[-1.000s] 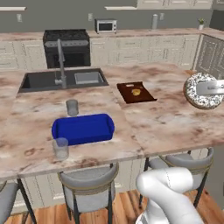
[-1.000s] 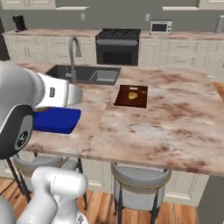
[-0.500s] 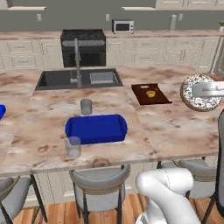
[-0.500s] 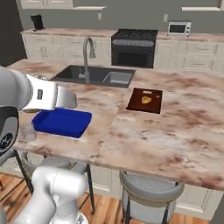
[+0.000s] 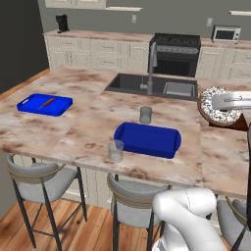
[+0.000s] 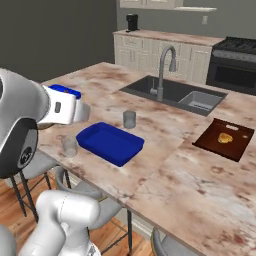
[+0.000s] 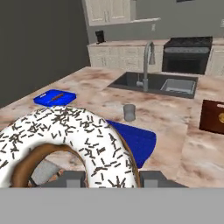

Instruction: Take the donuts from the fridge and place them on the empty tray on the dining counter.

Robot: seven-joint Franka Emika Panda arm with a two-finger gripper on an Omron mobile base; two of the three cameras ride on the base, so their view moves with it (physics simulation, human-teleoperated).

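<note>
My gripper [image 5: 229,102] is shut on a ring donut [image 5: 216,106] with white speckled icing and a tan rim, held in the air above the right part of the dining counter [image 5: 88,125]. In the hand view the donut [image 7: 65,140] looms close, between the dark fingertips [image 7: 72,178]. The empty tray [image 5: 147,139], deep royal blue, lies on the counter near its front edge, down and left of the donut. It shows too in the right base view [image 6: 110,142] and behind the donut in the hand view [image 7: 139,141]. The fridge is out of view.
A flatter blue tray [image 5: 44,104] lies at the counter's left end. One glass [image 5: 145,114] stands behind the deep tray, another [image 5: 115,150] at its front left. The dark sink [image 5: 157,86] with faucet [image 5: 151,68] is further back, a brown tray [image 6: 225,139] on the right. Grey stools [image 5: 34,176] line the near edge.
The whole picture has slid right as the base moved; the deep blue tray now sits nearer the middle and the flat blue tray has come into view. The donut stays in the shut gripper.
</note>
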